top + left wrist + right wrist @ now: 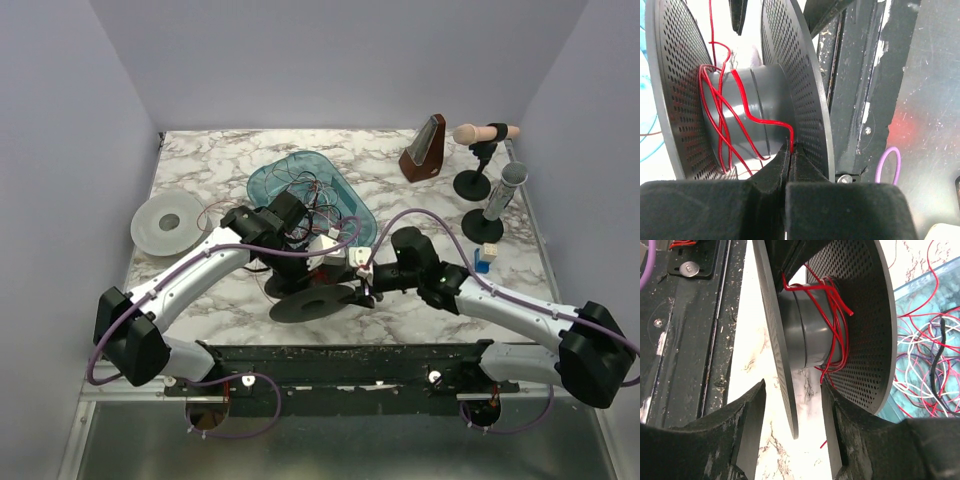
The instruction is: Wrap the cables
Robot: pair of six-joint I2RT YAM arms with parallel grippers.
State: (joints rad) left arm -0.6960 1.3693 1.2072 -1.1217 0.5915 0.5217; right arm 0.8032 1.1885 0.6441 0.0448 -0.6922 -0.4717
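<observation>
The cables [320,190] lie mostly as a loose tangle of red, white, black and pink loops in the blue tray [262,178] at the middle of the counter [200,160]. One red strand [720,117] makes a few crossing turns round the grey hub of the perforated spool [805,100]. Your left gripper [791,150] has its jaws together, pinching that strand right at the flange. Your right gripper [794,390] has its jaws apart, straddling one flange without gripping it. With no jaws clamping the spool, a pull on the strand could, I judge, drag or tip it, or slip the slack turns off the hub. The right wrist view shows a free red end sticking off the hub and the tangle beyond; both wrist views show the pinch.
</observation>
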